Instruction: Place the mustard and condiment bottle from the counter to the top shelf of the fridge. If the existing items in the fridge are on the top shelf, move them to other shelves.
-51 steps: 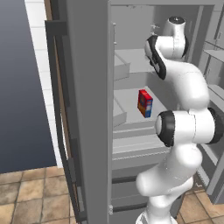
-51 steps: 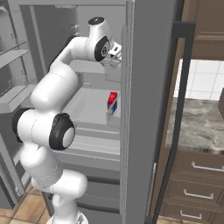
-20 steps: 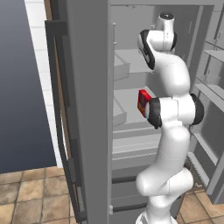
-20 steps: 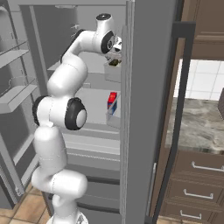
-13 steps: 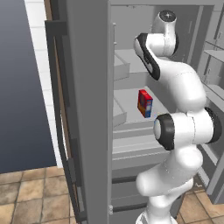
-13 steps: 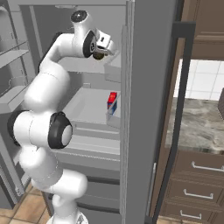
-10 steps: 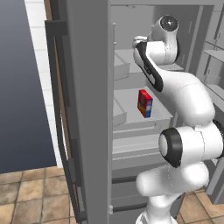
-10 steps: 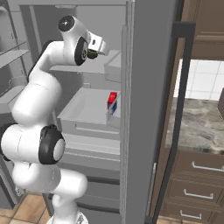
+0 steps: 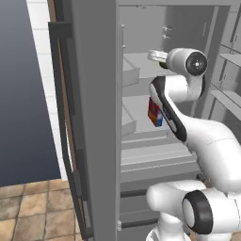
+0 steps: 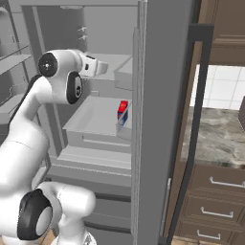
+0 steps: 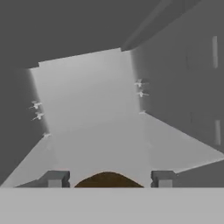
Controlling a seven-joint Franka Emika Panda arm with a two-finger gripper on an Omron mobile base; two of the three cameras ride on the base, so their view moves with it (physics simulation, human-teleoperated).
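— How much of the job can be counted as done?

— Part of it, it would seem. The red carton (image 9: 155, 112) is seen upright on a lower shelf of the fridge (image 9: 94, 117), well below the arm's hand; but the top shelf (image 11: 100, 140) is still being cleared. A brown item is held, to go from the top shelf to a lower one, but it has not yet been set down.

— And the claw?

— In the hand view the gripper (image 11: 107, 180) is seen with its two tips standing apart and a rounded dark brown shape between them; the contact itself is cut off at the bottom of that view, so the clamp on the item is judged, not plainly seen.

— Where is the item, exactly?

— Held in front of the top shelf, pointed toward the back wall; whether it hangs clear of the board or touches it cannot be told.

— How does it look?

— Only a brown dome is shown; the rest of it is hidden.

— What is left?

— The item is to be lowered and released on the shelf below, by the red carton; the mustard and condiment bottle are judged to be outstanding too — their placing cannot be confirmed.
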